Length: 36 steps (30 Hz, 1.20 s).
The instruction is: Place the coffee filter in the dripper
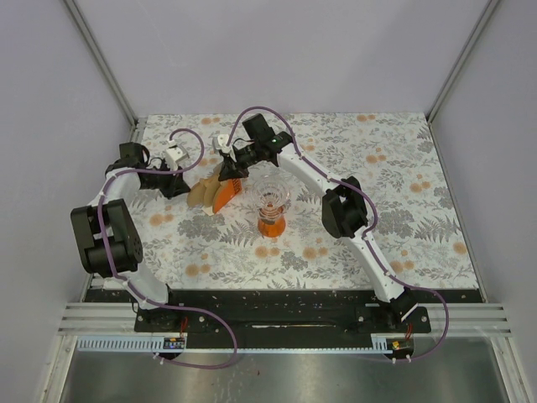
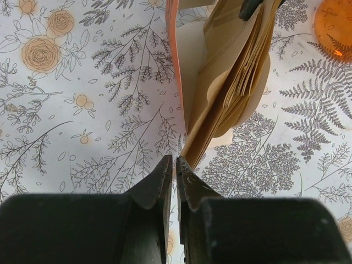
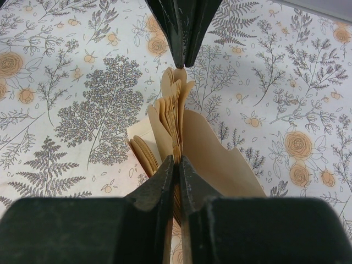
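The dripper (image 1: 270, 201), a clear ribbed cone on an orange base, stands mid-table; its orange shows in the left wrist view (image 2: 333, 27). A thick bundle of brown filters (image 1: 204, 195) with an orange holder (image 1: 225, 198) stands on edge to its left. My right gripper (image 1: 229, 172) is shut on the upper edges of filter paper in the bundle (image 3: 173, 110), with brown paper between its jaws (image 3: 176, 160). I cannot tell whether it holds one sheet or several. My left gripper (image 1: 186, 186) is shut, with its tips (image 2: 175, 160) at the bundle's pointed end (image 2: 236, 82). No single coffee filter shows apart from the bundle.
The floral tablecloth (image 1: 403, 201) covers the table inside grey walls. The right arm's elbow (image 1: 342, 210) stands just right of the dripper. The left gripper also shows at the top of the right wrist view (image 3: 184, 61).
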{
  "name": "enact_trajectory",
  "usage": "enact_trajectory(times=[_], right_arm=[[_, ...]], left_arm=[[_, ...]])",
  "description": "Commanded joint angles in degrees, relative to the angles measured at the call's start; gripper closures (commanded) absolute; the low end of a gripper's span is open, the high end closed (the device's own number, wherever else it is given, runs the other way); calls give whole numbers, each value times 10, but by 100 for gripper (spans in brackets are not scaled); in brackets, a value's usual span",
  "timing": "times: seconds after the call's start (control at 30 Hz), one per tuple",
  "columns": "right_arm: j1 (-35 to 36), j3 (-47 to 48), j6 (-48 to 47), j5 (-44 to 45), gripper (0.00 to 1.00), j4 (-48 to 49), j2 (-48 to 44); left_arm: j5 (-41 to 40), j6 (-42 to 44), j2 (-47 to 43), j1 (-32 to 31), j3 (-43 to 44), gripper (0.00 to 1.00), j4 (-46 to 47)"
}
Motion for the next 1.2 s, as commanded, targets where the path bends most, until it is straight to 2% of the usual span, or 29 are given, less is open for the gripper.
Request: enact_trajectory(times=[0.0, 0.1, 0.27, 0.57, 0.7, 0.77, 0.87, 1.0, 1.17], right_arm=[[-3, 6, -10, -17, 100, -3, -50], [-3, 5, -11, -17, 100, -3, -50], [-4, 8, -11, -16, 100, -3, -48], [-4, 8, -9, -19, 100, -1, -48], [-3, 8, -9, -18, 100, -1, -49], [-3, 7, -9, -18, 100, -2, -50], [-4, 6, -9, -18, 100, -2, -50], [-3, 6, -9, -17, 100, -2, -49], [-4, 7, -6, -11, 100, 1, -51]], left_arm=[[3, -4, 10, -4, 18, 89, 26], [-2, -8, 10, -9, 18, 88, 32], [18, 33, 3, -33, 10, 79, -7], [0, 25, 18, -42, 23, 81, -14], [3, 55, 19, -61, 23, 72, -38], [4, 56, 19, -66, 23, 71, -38], [-3, 40, 31, -66, 38, 80, -43], [5, 46, 58, -66, 71, 100, -86], [14, 39, 53, -66, 83, 100, -117]])
